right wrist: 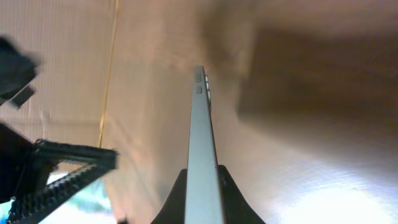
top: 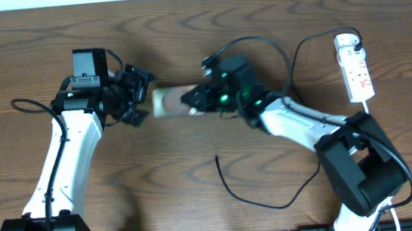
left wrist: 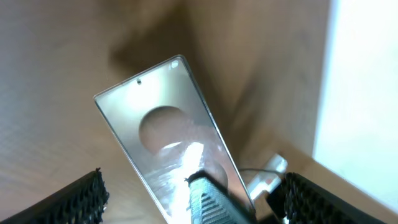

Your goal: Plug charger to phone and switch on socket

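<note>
The phone is held off the table at centre, between my two grippers. My right gripper is shut on its right end. In the right wrist view the phone shows edge-on, clamped between the two dark fingers. My left gripper is open at the phone's left end. In the left wrist view its fingers stand wide apart on either side of the glossy phone face. The charger cable lies loose on the table in front, its tip free. The socket lies at the far right with the white adapter in it.
The white cord runs from the socket down past the right arm's base. The left arm stretches along the left side. Black cable loops rise over the right arm. The table's far edge is near the top of the overhead view.
</note>
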